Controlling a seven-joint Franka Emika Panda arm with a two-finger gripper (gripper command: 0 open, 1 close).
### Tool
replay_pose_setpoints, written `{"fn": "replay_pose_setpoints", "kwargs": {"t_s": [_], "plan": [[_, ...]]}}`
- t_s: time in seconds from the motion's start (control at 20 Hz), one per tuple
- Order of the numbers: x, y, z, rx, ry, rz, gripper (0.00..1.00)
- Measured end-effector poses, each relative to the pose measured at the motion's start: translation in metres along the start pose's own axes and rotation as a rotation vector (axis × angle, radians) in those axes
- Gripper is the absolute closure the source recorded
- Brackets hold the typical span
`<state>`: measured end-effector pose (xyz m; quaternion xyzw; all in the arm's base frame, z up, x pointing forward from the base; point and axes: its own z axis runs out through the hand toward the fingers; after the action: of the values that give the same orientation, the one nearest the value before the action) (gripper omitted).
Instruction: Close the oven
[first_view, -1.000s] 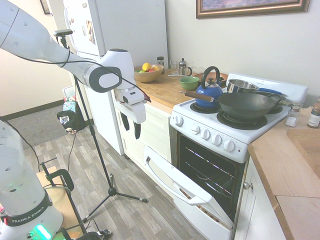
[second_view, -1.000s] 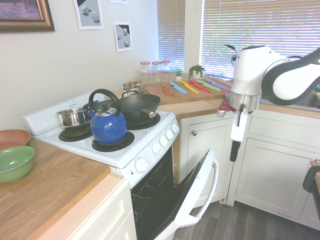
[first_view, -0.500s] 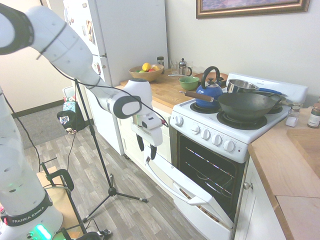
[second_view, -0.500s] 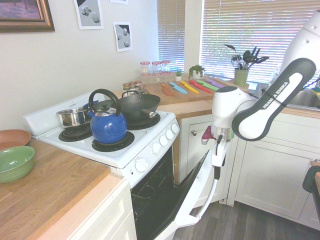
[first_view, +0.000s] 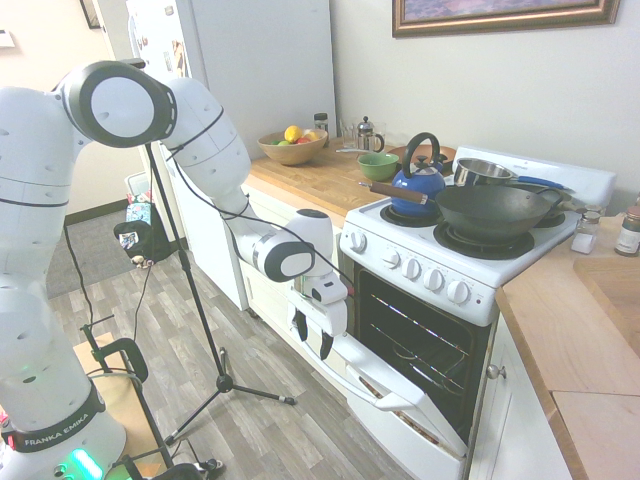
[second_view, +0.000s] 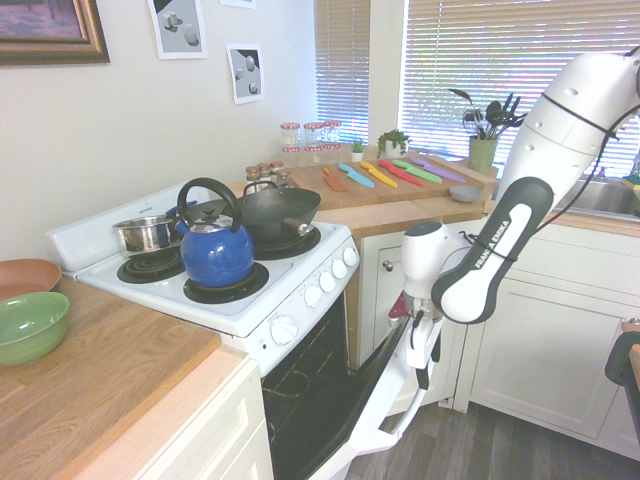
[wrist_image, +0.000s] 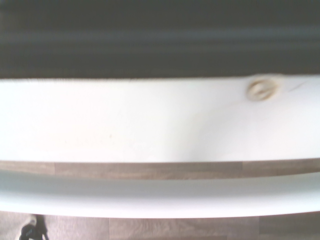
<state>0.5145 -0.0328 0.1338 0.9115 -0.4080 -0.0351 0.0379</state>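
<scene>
My claw (first_view: 312, 333) hangs with the fingers pointing down, just at the top edge of the half-open door (first_view: 375, 385) of the oven (first_view: 440, 300). The two dark fingers (first_view: 326, 345) are spread apart with a gap between them, and they hold nothing. I cannot tell if they touch the door or its handle (second_view: 418, 395); in the second exterior view my claw (second_view: 418, 365) overlaps the upper end of the handle.

From my wrist I see, blurred, the white edge of the door (wrist_image: 150, 120) across the picture, the white bar of the handle (wrist_image: 160, 197) beside it, a strip of wood floor (wrist_image: 150, 169) between the two, and the dark inside of the oven beyond.

The door is tilted outward, about halfway between shut and flat. Behind it the dark inside with wire racks (first_view: 425, 335) is visible. A row of white knobs (first_view: 425, 275) runs along the front of the oven.

On top stand a blue kettle (first_view: 418, 185), a dark wok (first_view: 495, 210) and a steel pot (first_view: 482, 170). On the wood counter (first_view: 320, 180) farther back are a green bowl (first_view: 377, 165), a fruit bowl (first_view: 296, 145) and a small coffee press (first_view: 367, 135). Behind them stands the white fridge (first_view: 260, 70).
</scene>
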Motion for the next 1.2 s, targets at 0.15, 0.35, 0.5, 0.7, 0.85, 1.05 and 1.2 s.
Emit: {"fn": "replay_pose_setpoints", "kwargs": {"t_s": [0.15,0.35,0.5,0.7,0.85,1.05,1.2], "plan": [[0.004,-0.003,0.018,0.018,-0.003,-0.003,0.0],[0.01,-0.019,0.031,0.07,0.021,-0.037,0.0],[0.016,-0.028,0.035,0.1,0.045,-0.072,0.0],[0.022,-0.054,0.015,0.173,0.11,-0.111,0.0],[0.016,-0.087,-0.009,0.224,0.142,-0.138,0.0],[0.004,-0.128,-0.035,0.262,0.164,-0.152,0.0],[0.004,-0.153,-0.058,0.272,0.186,-0.185,0.0]]}}
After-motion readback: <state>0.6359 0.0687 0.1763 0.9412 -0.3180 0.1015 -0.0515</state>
